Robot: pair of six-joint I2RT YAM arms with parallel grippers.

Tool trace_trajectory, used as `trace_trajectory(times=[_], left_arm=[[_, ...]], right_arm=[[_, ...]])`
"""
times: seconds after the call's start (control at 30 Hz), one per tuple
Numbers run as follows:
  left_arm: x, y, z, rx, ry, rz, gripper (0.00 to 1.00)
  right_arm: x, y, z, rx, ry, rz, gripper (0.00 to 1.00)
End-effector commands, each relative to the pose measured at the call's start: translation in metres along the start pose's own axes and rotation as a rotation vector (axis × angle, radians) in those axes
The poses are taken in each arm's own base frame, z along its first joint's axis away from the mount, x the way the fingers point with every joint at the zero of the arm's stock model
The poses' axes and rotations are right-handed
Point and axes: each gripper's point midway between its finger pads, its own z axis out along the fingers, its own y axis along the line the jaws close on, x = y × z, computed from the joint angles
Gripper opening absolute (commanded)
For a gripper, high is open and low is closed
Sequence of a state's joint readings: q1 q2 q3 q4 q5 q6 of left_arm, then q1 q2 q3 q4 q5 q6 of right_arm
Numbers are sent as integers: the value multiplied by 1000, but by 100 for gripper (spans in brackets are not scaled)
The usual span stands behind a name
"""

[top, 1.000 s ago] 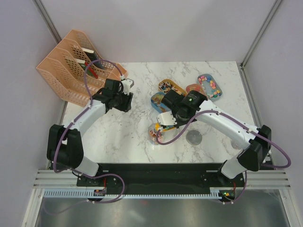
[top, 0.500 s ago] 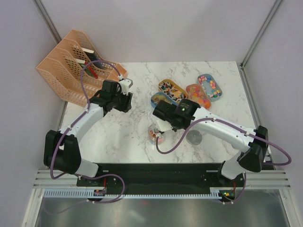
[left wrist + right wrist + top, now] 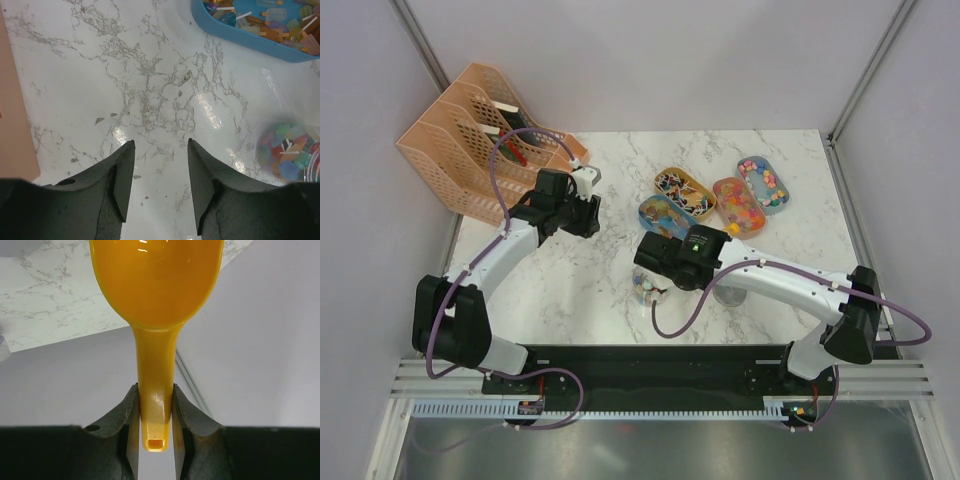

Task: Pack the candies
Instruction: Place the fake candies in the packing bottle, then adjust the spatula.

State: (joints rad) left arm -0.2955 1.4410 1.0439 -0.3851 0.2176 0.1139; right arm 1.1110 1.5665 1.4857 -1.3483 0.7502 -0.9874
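Candies fill four oval trays: yellow (image 3: 682,187), blue (image 3: 663,214), orange (image 3: 738,204) and light blue (image 3: 764,183). More candies (image 3: 647,286) lie in a small clear jar (image 3: 289,156) at the table's front middle. My right gripper (image 3: 155,410) is shut on the handle of the yellow-orange scoop (image 3: 156,280), whose bowl points at the wall. In the top view this gripper's fingers are behind and right of the jar, and a bit of the scoop shows by the orange tray. My left gripper (image 3: 160,150) is open and empty above bare marble, left of the blue tray (image 3: 250,37); it also shows in the top view (image 3: 584,213).
A round grey lid (image 3: 728,292) lies right of the jar. A peach file organizer (image 3: 470,140) stands at the back left, its edge at the left of the left wrist view (image 3: 12,125). Grey walls enclose the marble table (image 3: 570,290).
My right arm has risen a little and turned, staying near the jar. My left arm has barely moved.
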Motion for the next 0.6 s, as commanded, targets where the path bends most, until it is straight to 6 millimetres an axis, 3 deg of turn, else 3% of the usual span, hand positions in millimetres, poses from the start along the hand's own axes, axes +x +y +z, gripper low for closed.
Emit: trace_trajectory(times=[0.0,0.07,0.17,0.23,0.33,0.57], left_arm=[[-20,-3,-6,19,-79,-16,54],[-26,-12,-11,61,-96,-26,60],[-37,-40,-22,213,-121,-57,75],[-41,-71,-33,390,-128,-65,80],[-45,-101,-46,581,-112,-127,84],[-50,-116,-43,718,-75,-183,75]], right_arm=[[21,9,-6,-21,103,-61,0],[22,6,-9,-15,85,-17,0],[18,-1,-11,-60,-32,190,0],[16,-4,-5,-126,-115,361,0],[14,-3,5,-179,-179,488,0],[0,-2,20,-229,-207,587,0]])
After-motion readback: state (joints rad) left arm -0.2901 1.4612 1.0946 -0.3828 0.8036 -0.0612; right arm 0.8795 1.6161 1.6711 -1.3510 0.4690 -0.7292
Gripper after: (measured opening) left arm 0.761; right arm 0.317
